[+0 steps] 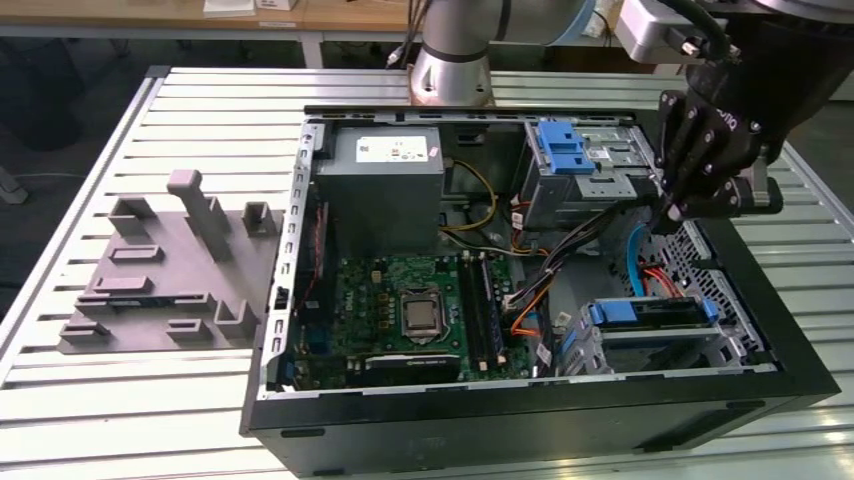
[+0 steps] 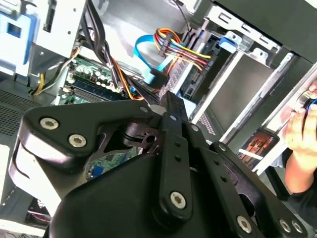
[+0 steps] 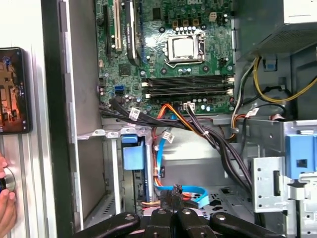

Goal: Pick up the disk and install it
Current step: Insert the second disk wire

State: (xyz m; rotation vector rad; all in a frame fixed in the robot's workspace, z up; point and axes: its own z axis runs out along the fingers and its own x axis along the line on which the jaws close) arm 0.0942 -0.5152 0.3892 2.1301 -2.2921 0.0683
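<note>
Gripper [image 1: 678,212] hovers, closed and empty, over open computer case [image 1: 534,400].
Disk [image 1: 654,313] sits partly hidden in its bay; case rests on slatted metal bench [image 1: 160,400].

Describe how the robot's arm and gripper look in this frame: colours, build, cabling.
In the exterior view the arm is a silver-grey tube segment with blue trim at the joint, a black cable running past a light grey wrist block. The gripper is matte black, built of linked bars. In the second wrist view the gripper shows silver screw heads at its pivots and rounded black linkage plates.
</note>
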